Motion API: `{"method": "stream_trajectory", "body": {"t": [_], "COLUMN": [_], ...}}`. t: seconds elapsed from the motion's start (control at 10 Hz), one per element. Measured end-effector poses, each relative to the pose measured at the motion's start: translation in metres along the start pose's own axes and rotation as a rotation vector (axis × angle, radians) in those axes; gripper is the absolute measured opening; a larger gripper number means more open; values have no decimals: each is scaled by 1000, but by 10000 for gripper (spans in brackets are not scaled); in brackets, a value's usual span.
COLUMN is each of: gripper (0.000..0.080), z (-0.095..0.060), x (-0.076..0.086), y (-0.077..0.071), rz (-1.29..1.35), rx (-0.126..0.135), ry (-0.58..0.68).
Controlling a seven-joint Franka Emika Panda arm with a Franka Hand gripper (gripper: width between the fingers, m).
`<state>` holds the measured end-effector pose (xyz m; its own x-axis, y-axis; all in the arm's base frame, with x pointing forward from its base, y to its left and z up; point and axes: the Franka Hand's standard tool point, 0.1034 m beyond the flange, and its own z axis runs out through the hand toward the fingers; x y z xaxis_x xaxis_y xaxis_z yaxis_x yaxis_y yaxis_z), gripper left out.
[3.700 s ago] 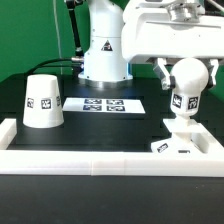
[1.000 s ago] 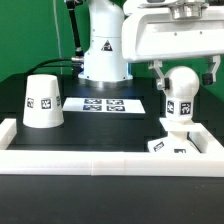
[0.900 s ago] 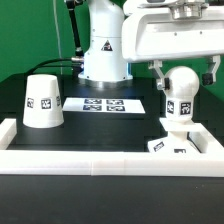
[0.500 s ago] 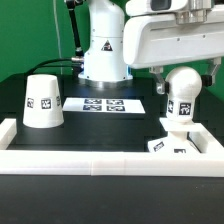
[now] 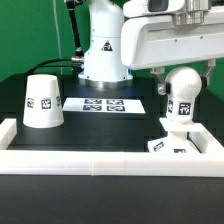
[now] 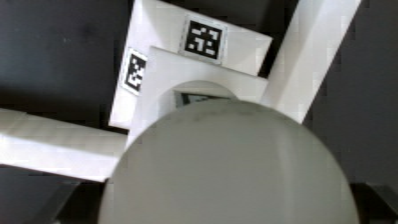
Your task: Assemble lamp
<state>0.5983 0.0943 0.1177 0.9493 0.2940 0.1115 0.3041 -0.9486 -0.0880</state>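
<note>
The white bulb post (image 5: pixel 180 98) stands upright on the flat angular base (image 5: pixel 172 147) at the exterior view's right, in the corner of the rail. My gripper (image 5: pixel 186 72) hangs over the post's round head, one finger on each side of it, jaws closed on it. In the wrist view the round head (image 6: pixel 222 160) fills the near field between my gripper's (image 6: pixel 217 205) dark fingers, with the tagged base (image 6: pixel 196 45) beyond it. The truncated-cone shade (image 5: pixel 42 100) stands alone at the exterior view's left.
The marker board (image 5: pixel 104 104) lies flat in the middle, behind the parts. A white rail border (image 5: pixel 100 160) runs along the front and both sides. The arm's white pedestal (image 5: pixel 104 50) stands at the back.
The bulb post was lowered onto the base and stays there. My gripper has since come down a little and the post has sunk with it.
</note>
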Motion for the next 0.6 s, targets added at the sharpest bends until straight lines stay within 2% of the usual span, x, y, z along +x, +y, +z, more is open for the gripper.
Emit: {"method": "stream_trajectory", "body": {"t": [0.3, 0.4, 0.6], "gripper": [576, 576, 577], "z": [0, 0, 1], "x": [0, -1, 0], "y": [0, 1, -3], "rz": [48, 177, 391], "rx": [4, 19, 23], "ry": [1, 3, 0]}}
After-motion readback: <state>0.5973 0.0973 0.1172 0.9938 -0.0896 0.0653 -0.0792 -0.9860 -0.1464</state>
